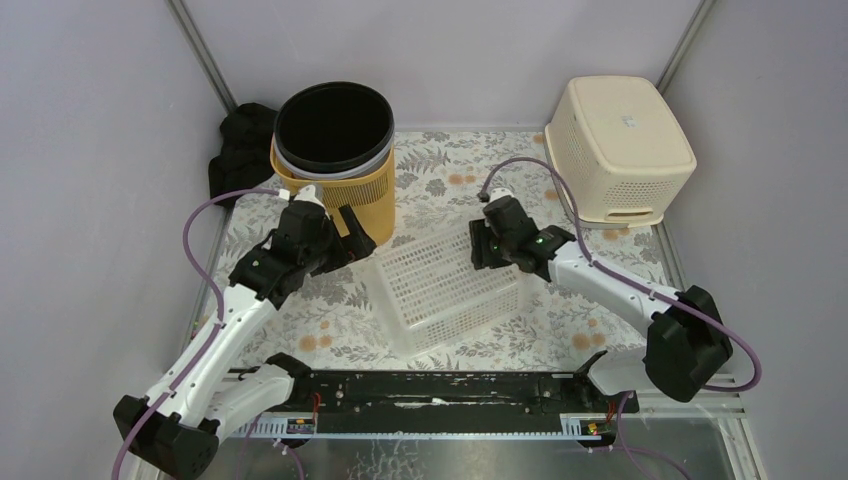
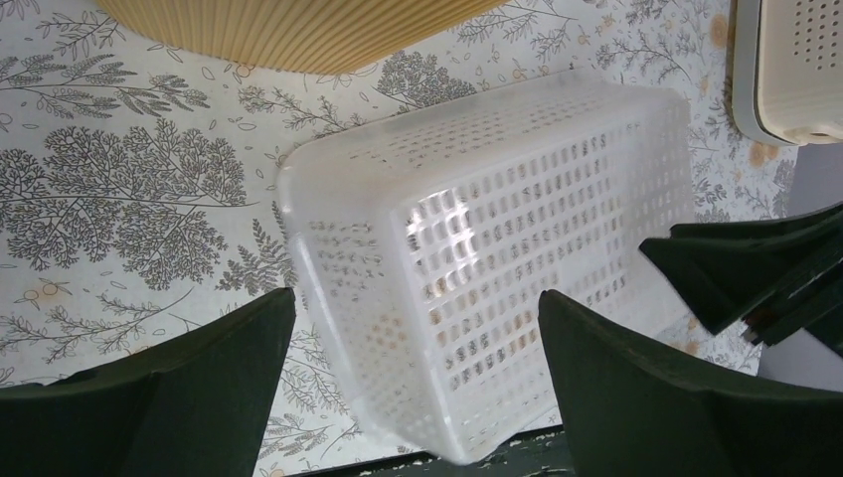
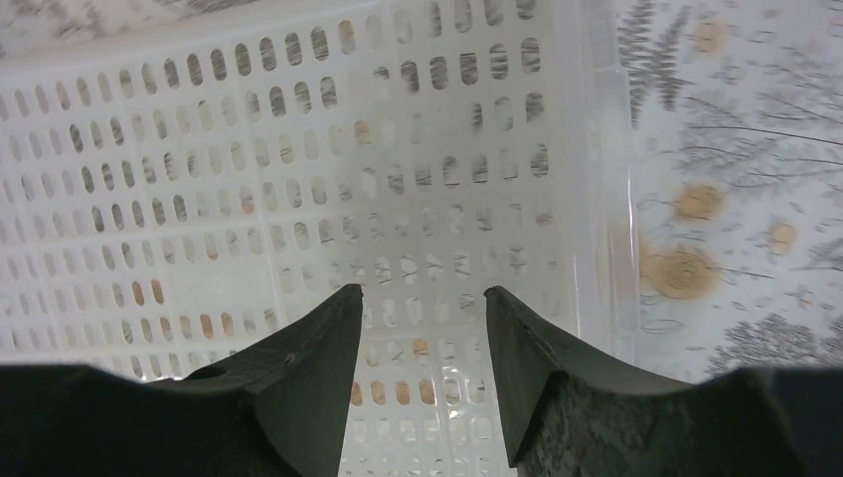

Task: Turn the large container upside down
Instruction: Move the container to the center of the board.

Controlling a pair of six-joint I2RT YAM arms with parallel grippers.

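The large clear perforated basket (image 1: 440, 285) lies mid-table, a broad perforated face turned up and one long side wall facing the front; it looks slightly tilted. It takes up the middle of the left wrist view (image 2: 557, 179) and fills the right wrist view (image 3: 249, 149). My left gripper (image 1: 355, 232) is open just off the basket's far left corner, and its jaws (image 2: 418, 295) stand wide apart above the basket without touching it. My right gripper (image 1: 490, 250) pushes the basket along near its far right end, and its jaws (image 3: 422, 289) are apart with only the basket's wall showing behind the gap.
A yellow ribbed bin with a black liner (image 1: 335, 150) stands right behind the left gripper. A cream perforated basket (image 1: 620, 145) sits upside down at the back right. A black cloth (image 1: 240, 145) lies at the back left. The black rail (image 1: 430, 385) runs along the front edge.
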